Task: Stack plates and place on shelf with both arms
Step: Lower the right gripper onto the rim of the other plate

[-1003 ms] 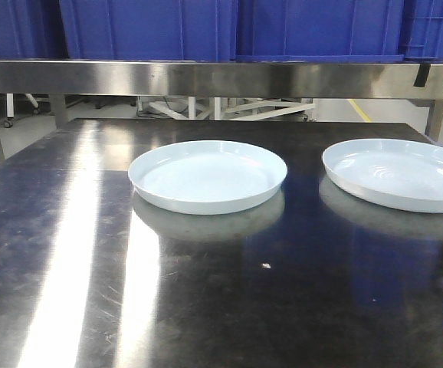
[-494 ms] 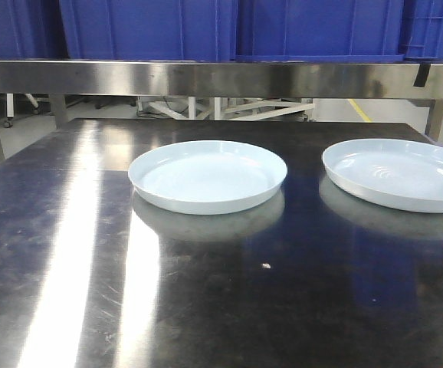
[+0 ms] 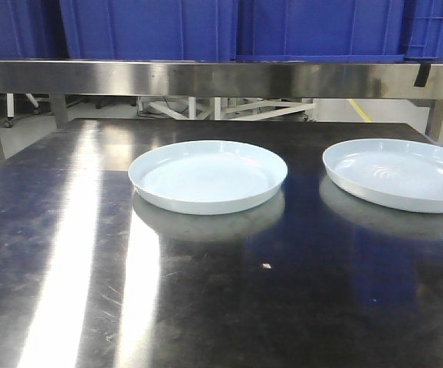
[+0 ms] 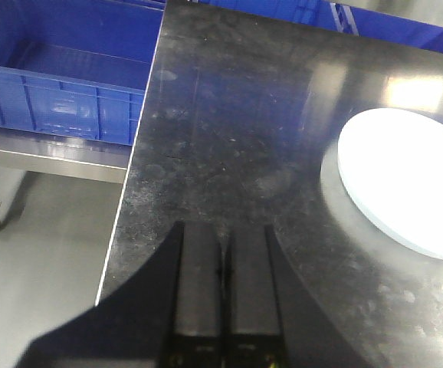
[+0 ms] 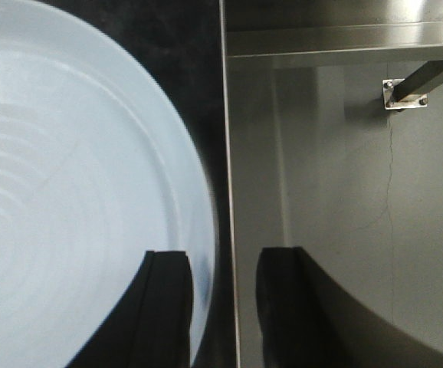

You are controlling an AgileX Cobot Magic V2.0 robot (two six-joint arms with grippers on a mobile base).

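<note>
One plate (image 5: pixel 68 192) | rim sits inside spread right gripper (image 5: pixel 223 307)

The dark, scratched steel tabletop (image 3: pixel 206 307) carries two pale bluish-white plates, lying flat and well apart from each other. One plate (image 4: pixel 405 180) sits ahead and to the right of the left gripper (image 4: pixel 221 291), which hangs over bare metal with the tabletop's left edge just to its left. The other plate (image 5: pixel 68 192) lies below and to the left of the right gripper (image 5: pixel 223 307), its rim close to the tabletop's right edge, which runs between the spread fingers. A small pale speck (image 3: pixel 266 266) also lies on the bare steel.
</note>
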